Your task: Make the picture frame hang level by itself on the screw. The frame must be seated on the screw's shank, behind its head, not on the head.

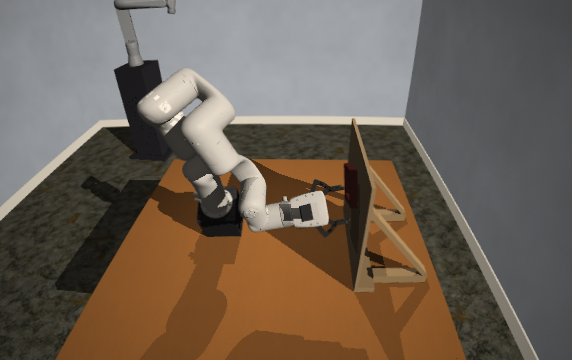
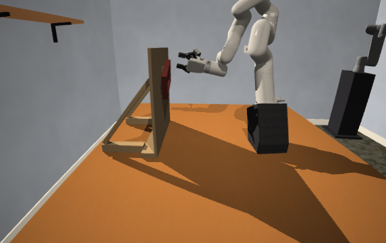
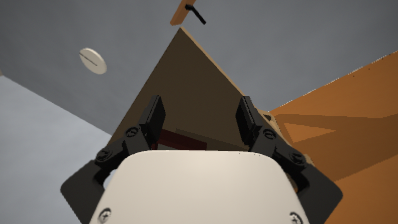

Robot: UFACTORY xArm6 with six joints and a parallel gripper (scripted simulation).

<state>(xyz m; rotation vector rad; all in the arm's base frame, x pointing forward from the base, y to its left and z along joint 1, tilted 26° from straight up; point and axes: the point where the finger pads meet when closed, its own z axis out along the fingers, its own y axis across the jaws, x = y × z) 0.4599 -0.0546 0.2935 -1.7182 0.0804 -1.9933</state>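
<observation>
Exterior view: red frame [image 1: 350,185] [image 2: 166,79] [image 3: 182,141] (unheld) faces the open fingers [image 1: 338,205] [image 2: 181,61].

the claw [image 1: 338,204] [image 2: 179,60] [image 3: 200,105] spreads wide open at the bent arm's end.

The top view looks down from high at one side of the orange rectangular surface [image 1: 286,310] [image 2: 193,209]; the exterior view, lower, faces across from the opposite side. Both share the upright brown wooden board [image 1: 366,225] [image 2: 159,111]. The wrist view looks closely past the gripper [image 1: 347,204] [image 2: 179,61] [image 3: 200,117] at that board [image 3: 185,90].

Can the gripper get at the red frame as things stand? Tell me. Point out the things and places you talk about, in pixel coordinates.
Probably yes: the gripper [image 1: 344,204] [image 2: 179,61] [image 3: 200,105] is open, facing the red frame [image 1: 351,186] [image 2: 166,81] [image 3: 182,140], with nothing visible between, though it may need lowering first.
</observation>
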